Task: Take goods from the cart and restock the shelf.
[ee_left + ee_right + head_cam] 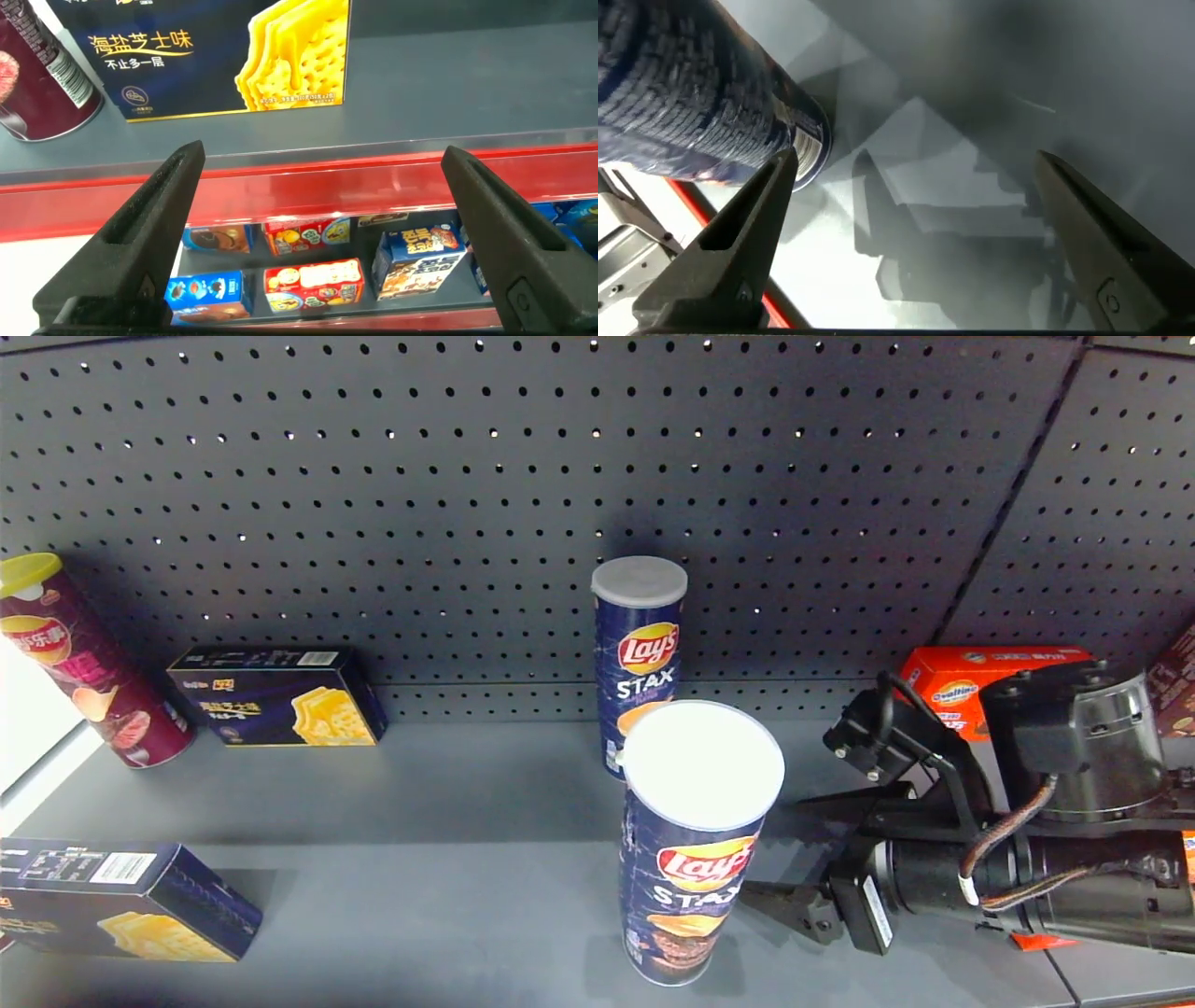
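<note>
Currently | front can (698,859) upright, lower centre of frame, on shelf (448,821) | right gripper (775,847) fingers apart, can just left of their tips | I judge right arm nearer | left gripper (322,154) fingers apart, holding nothing.

we see the front can (695,868) just before the rear can (638,644) on the shelf (467,821), near box (121,901) and far box (280,698) well left.
</note>
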### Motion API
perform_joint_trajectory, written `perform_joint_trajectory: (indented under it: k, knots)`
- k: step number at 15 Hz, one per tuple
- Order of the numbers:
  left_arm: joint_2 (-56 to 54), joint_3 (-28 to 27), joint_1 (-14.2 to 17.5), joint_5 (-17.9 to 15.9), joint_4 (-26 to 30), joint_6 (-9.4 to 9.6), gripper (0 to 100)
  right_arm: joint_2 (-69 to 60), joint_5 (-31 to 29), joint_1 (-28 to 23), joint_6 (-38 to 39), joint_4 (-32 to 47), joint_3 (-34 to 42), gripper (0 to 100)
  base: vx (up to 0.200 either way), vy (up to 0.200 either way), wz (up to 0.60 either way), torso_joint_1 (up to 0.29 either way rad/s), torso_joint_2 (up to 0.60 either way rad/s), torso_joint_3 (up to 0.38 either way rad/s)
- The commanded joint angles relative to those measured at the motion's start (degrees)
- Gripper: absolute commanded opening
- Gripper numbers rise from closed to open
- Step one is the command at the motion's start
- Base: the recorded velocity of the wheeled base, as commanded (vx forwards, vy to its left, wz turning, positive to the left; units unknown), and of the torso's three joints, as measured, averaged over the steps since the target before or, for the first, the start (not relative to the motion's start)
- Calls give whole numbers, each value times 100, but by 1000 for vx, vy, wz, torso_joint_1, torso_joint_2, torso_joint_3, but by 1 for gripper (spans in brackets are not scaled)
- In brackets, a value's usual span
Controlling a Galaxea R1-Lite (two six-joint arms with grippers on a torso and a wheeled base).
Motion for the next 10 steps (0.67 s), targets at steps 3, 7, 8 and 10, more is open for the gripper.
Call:
perform_joint_trajectory:
  k: [3, 7, 8, 10]
  knots:
    - [13, 0, 1, -5, 2, -1, 100, 324, 1, 84, 3, -43, -306, 100, 0, 0, 0, 0, 0, 0]
    - [13, 0, 1, -5, 2, -1, 100, 447, 1, 155, 3, -43, -421, 100, 0, 0, 0, 0, 0, 0]
    - [13, 0, 1, -5, 2, -1, 100, 430, -8, 146, 3, -43, -385, 100, 0, 0, 0, 0, 0, 0]
    - [13, 0, 1, -5, 2, -1, 100, 324, -25, 76, 12, -43, -166, 100, 0, 0, 0, 0, 0, 0]
